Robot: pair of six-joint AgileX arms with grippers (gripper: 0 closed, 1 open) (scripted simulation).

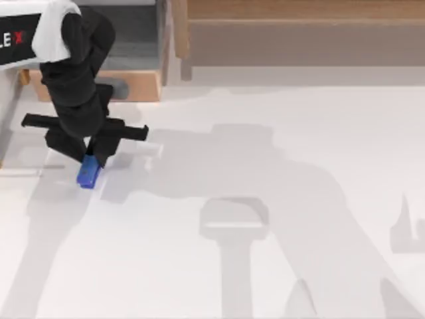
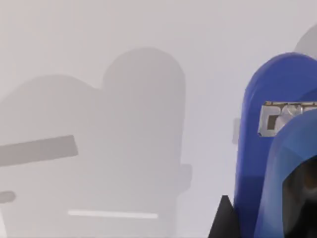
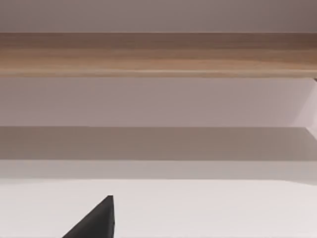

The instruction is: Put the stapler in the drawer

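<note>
Gripping stapler (image 1: 88,173) at table's 9 o'clock, left gripper (image 1: 93,161) fingers closed on it; grab step underway. Next: lift, carry toward 11 o'clock, into drawer (image 1: 136,40). Right gripper's fingers: can't tell.

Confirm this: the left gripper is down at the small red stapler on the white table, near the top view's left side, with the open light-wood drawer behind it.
One thing is wrong: the stapler is blue, not red, as the top view and the left wrist view both show. The rest stands: the left gripper is down at it on the white table, near the top view's left side, with the open light-wood drawer, grey inside, behind it.
</note>
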